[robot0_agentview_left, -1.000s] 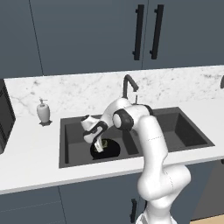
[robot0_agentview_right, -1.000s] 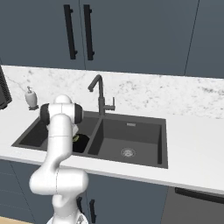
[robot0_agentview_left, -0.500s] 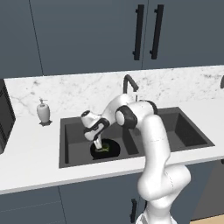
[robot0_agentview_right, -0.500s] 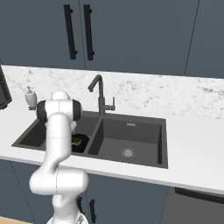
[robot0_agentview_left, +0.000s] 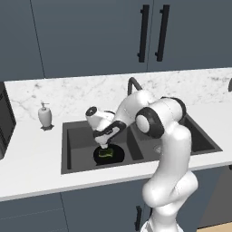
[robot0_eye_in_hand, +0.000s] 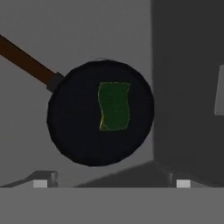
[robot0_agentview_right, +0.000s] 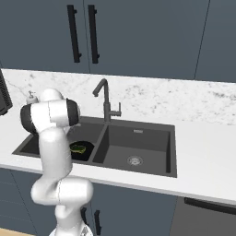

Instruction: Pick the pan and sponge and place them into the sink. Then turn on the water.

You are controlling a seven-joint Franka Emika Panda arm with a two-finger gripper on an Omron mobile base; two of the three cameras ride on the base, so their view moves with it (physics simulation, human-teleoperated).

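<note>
Hand view alone reveals the pan [robot0_eye_in_hand: 78,131]'s reddish-brown handle [robot0_eye_in_hand: 24,59].

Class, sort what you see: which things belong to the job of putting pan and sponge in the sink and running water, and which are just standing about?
Job: pan, sponge lying in it, sink, faucet, open gripper.
Standing about: soap dispenser, cabinet handles.

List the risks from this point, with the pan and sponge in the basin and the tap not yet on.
1. The gripper hangs open low in the sink, right above the sponge lying in the pan; lifting out carelessly might clip the basin wall or divider.
2. The faucet stands just behind the arm's elbow; a wide swing toward its lever could knock the spout.
3. The soap dispenser stands near the basin's corner and could be bumped.
</note>
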